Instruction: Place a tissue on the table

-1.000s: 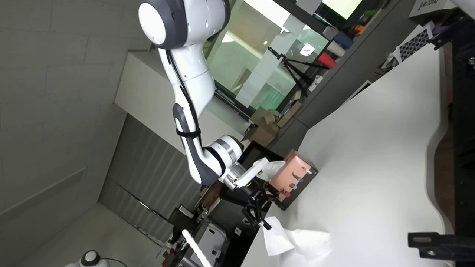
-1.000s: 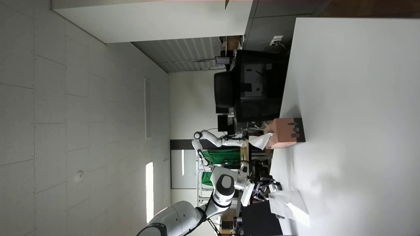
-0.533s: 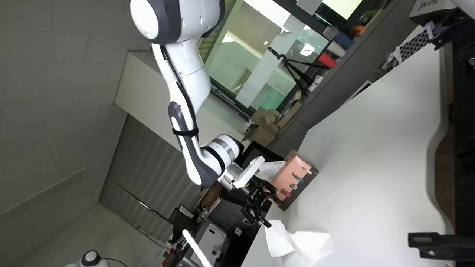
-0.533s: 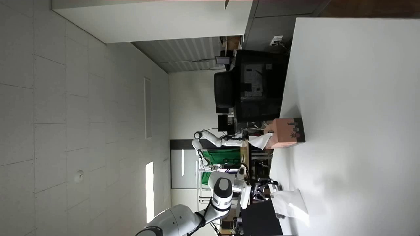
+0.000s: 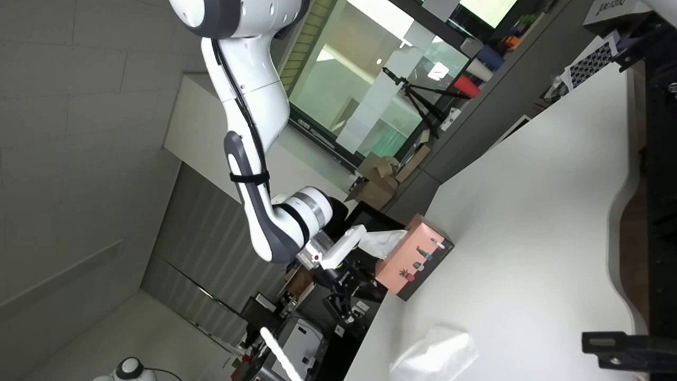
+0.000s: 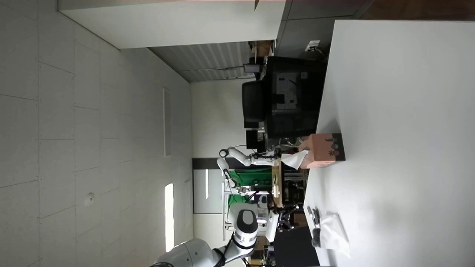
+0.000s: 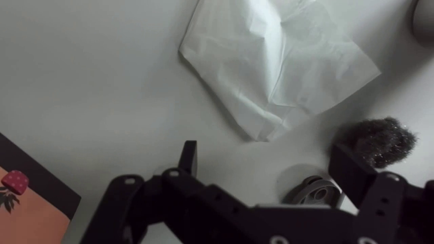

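Note:
A white tissue (image 7: 271, 64) lies loosely spread and creased on the white table (image 7: 101, 78). It also shows in both exterior views (image 5: 436, 352) (image 6: 333, 231). My gripper (image 7: 269, 162) is open, with its two black fingers wide apart and nothing between them. It hangs above the table, apart from the tissue, whose near corner lies just beyond the fingertips in the wrist view. The gripper also shows in both exterior views (image 5: 362, 304) (image 6: 292, 217). A pink tissue box (image 5: 410, 259) (image 6: 322, 150) stands beside, with another tissue (image 5: 381, 243) (image 6: 294, 159) sticking out of its top.
A dark fuzzy clump (image 7: 386, 140) lies beside the tissue, near my right finger. A grey ring-shaped part (image 7: 318, 191) sits below the gripper. A grey rounded object (image 7: 425, 20) is at the right edge of the wrist view. The tissue box (image 7: 30, 210) is at lower left there.
The tissue's raised corner was at my fingertips; it has been let go and dropped to the table. The gripper has drawn back, up and away from the tissue.

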Robot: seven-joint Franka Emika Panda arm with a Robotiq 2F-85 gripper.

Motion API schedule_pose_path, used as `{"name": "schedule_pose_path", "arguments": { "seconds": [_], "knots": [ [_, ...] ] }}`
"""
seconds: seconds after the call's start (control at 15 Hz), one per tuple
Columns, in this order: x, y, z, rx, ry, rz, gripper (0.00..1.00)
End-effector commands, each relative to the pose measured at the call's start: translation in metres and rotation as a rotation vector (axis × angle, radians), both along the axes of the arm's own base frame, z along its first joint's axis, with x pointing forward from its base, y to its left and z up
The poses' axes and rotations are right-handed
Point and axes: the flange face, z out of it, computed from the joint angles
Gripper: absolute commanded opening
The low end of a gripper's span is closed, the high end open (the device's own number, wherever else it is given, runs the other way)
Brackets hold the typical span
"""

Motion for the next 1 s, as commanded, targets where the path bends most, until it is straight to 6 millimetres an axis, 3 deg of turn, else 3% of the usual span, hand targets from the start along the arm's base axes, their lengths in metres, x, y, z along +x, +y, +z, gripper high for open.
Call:
{"name": "schedule_pose_path", "arguments": {
  "seconds": [0.0,0.13,0.93],
  "knots": [
    [-0.0136,-0.0038,0.0147,0.015,0.015,-0.009,1.0],
    [-0.0064,0.0024,0.0065,0.007,0.01,0.003,1.0],
    [-0.0087,-0.0004,0.0054,0.009,0.024,0.0,1.0]
  ]
}}
